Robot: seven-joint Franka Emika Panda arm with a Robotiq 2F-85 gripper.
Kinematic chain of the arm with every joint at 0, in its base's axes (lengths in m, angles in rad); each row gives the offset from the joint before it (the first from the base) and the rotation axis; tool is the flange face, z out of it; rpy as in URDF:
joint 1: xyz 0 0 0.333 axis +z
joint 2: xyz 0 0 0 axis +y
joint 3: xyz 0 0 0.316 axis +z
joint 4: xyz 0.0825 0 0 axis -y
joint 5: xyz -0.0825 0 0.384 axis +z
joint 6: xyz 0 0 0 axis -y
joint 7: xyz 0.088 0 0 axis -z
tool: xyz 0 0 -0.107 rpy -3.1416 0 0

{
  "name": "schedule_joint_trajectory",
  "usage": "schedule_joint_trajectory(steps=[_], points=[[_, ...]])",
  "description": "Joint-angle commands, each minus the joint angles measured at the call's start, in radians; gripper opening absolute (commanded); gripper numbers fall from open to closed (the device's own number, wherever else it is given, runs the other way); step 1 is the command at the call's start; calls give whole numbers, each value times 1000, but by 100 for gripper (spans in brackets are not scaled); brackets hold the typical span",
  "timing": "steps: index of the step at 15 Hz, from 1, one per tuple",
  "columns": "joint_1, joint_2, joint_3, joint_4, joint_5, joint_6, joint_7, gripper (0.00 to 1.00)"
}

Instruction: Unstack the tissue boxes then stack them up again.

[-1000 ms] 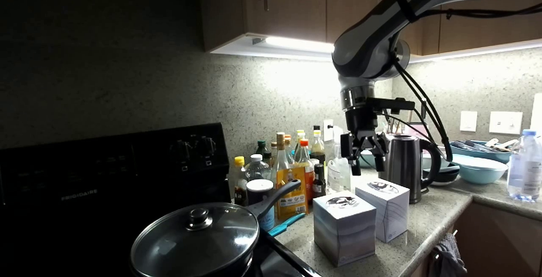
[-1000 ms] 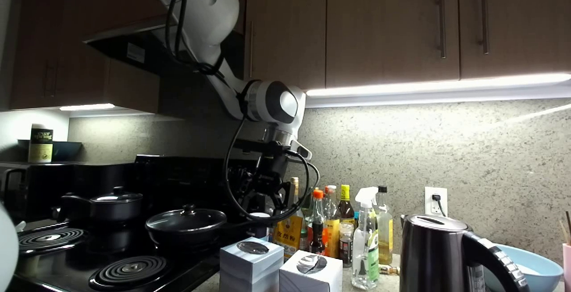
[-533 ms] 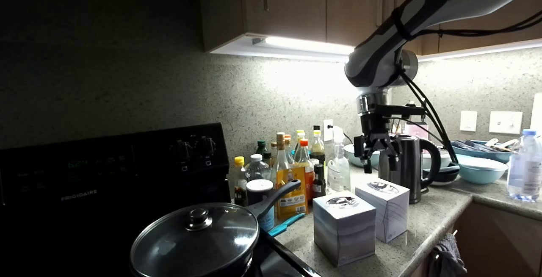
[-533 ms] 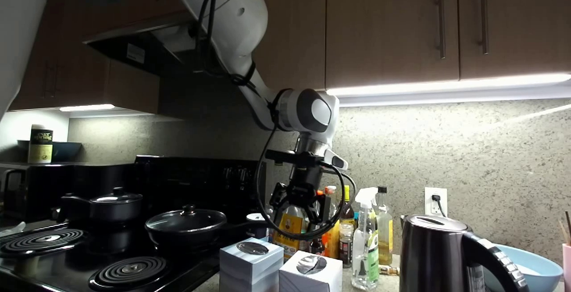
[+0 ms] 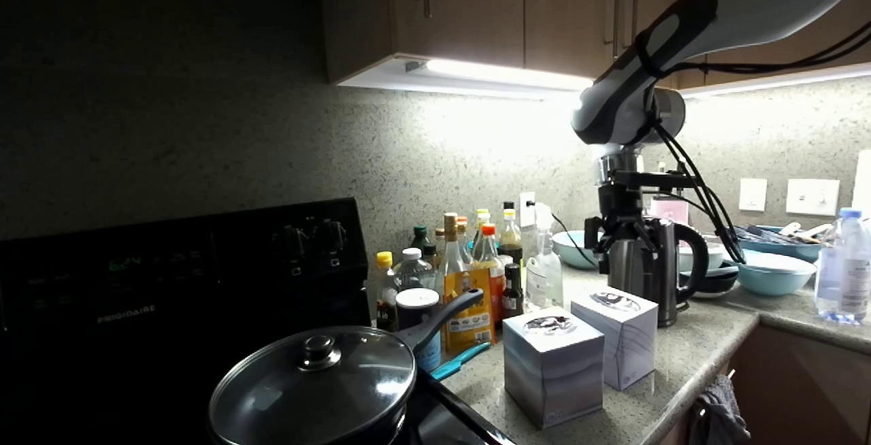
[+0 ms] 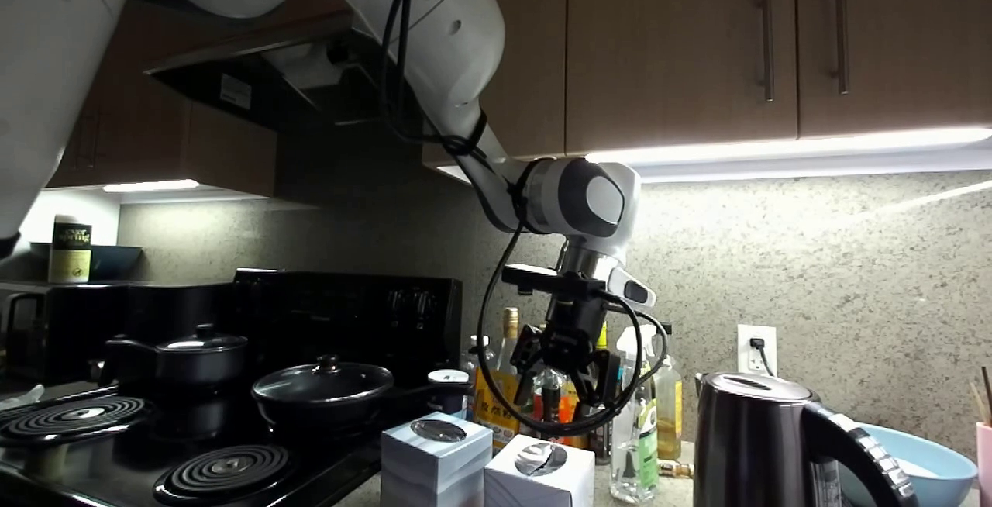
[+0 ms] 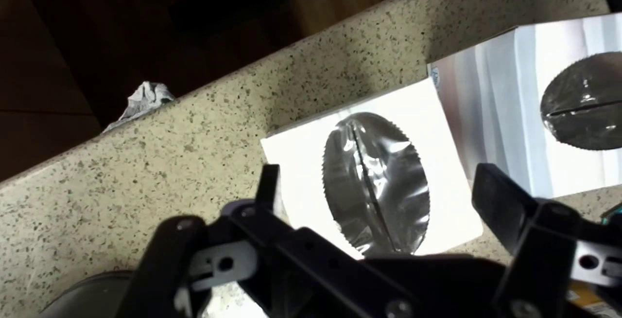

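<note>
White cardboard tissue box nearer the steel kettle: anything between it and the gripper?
Nothing visible between the open gripper and the white tissue box. In the wrist view, the grey-streaked cardboard tissue box beside it may crowd the fingers.

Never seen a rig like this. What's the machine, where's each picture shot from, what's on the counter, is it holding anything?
This is one robot arm ending in a two-fingered tool. Two pictures view the scene from outside; the third looks down from the wrist. On the counter, a grey-banded tissue box and a whiter tissue box stand side by side; a kettle, spray bottle, other bottles and bowls stand nearby. The tool hangs open, touching neither box: nothing is held.
</note>
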State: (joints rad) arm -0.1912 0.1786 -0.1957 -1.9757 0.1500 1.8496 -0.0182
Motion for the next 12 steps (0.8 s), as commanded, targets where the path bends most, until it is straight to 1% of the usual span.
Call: schedule_joint_trajectory(steps=[1,5,9,12], points=[[-6,1,8,3,9,-13,0,100],[-5,10,12,10,14,-14,15,100],[-24,63,-11,39,5,31,25,100],[-34,110,-29,66,-23,64,39,100]])
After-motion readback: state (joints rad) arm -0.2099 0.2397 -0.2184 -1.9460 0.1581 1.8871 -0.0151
